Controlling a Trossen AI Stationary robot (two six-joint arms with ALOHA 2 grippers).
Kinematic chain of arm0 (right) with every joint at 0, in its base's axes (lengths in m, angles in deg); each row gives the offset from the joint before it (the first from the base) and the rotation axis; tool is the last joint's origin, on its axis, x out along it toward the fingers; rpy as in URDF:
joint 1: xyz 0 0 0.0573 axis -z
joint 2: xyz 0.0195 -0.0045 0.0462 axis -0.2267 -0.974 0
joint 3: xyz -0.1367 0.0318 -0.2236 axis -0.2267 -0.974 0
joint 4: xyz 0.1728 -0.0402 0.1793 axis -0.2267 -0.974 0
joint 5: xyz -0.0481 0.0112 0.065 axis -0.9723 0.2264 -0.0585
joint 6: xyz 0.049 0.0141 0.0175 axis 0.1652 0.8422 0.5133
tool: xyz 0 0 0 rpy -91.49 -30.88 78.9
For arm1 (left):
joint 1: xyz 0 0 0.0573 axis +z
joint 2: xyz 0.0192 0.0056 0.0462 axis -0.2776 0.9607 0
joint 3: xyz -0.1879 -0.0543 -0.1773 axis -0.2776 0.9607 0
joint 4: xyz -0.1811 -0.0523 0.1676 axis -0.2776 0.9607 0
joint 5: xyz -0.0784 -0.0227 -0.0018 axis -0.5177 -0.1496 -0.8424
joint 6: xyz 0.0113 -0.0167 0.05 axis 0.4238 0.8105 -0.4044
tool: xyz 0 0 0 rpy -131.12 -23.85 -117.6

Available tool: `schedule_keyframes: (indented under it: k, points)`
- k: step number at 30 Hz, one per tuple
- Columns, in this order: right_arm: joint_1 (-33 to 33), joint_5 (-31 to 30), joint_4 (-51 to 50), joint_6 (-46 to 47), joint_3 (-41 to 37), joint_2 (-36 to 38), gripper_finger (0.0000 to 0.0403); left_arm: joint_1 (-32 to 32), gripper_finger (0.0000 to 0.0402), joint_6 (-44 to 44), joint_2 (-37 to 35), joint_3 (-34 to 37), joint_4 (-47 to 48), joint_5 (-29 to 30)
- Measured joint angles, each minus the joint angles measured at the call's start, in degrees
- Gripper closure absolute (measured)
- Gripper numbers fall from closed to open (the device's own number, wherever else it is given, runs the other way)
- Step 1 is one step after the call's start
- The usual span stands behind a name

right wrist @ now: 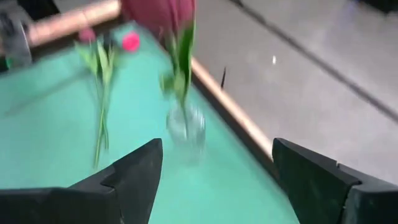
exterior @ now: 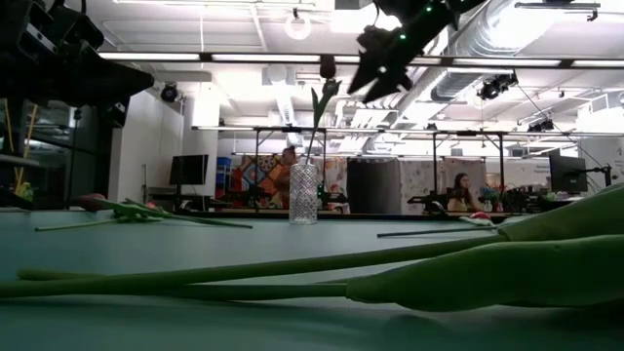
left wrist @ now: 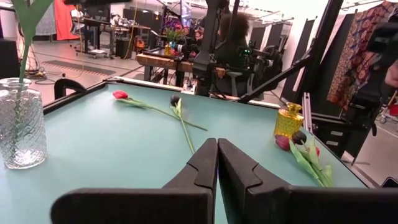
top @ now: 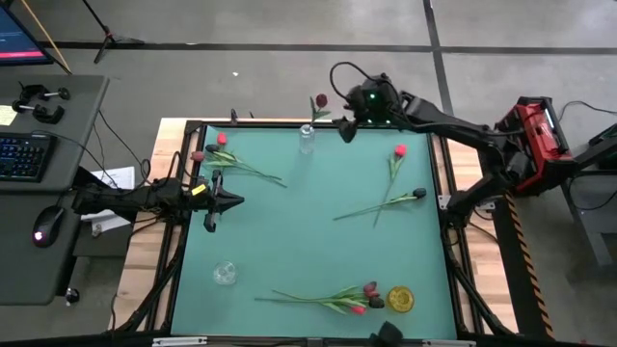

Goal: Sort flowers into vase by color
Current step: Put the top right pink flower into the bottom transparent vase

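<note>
A dark maroon flower stands by its stem in a clear glass vase at the table's far edge; both also show in the low view and the right wrist view. My right gripper is open and empty, above the table just right of that vase. My left gripper is shut and empty at the table's left side. Loose flowers lie flat on the table: three at the far left, a red and a dark one right of the middle, and several at the near edge.
A second clear vase stands at the near left. A small gold vase stands at the near right, next to the flower heads there. A raised frame runs around the teal table. People sit in the room beyond.
</note>
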Motion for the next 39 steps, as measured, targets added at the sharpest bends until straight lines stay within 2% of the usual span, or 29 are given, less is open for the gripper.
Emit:
schedule_keyframes:
  k: [3, 8, 11, 15, 20, 25, 33, 39]
  points:
    - [0.0, 0.5, -7.9, 0.3, 0.0, 0.7, 0.0110, 0.0, 0.0401, 0.0, 0.0, 0.0, 0.0, 0.0]
    - [-0.1, 3.2, -21.2, 6.4, -1.5, 0.8, 0.0110, 0.0, 0.0401, 0.0, 0.0, 0.0, 0.0, 0.0]
    - [-0.8, 4.0, -26.1, 11.7, -5.6, 0.9, 0.0110, 0.0, 0.0401, 0.0, 0.0, 0.0, 0.0, 0.0]
    - [-2.1, -0.1, -30.2, 23.8, -13.9, 1.0, 0.0110, 0.0, 0.0401, 0.0, 0.0, 0.0, 0.0, 0.0]
    - [-1.2, -4.9, -26.5, 42.2, -23.3, 1.0, 0.0110, 0.0, 0.0401, 0.0, 0.0, 0.0, 0.0, 0.0]
    - [1.8, -11.0, -21.5, 50.2, -27.5, 1.1, 0.0111, 0.0, 0.0401, 0.0, 0.0, 0.0, 0.0, 0.0]
    - [8.0, -8.4, -13.3, 56.9, -33.7, 1.1, 0.0144, 0.0, 0.0401, 0.0, 0.0, 0.0, 0.0, 0.0]
    - [9.4, -4.6, -6.2, 58.8, -38.0, 1.1, 0.0181, 0.0, 0.0401, 0.0, 0.0, 0.0, 0.0, 0.0]
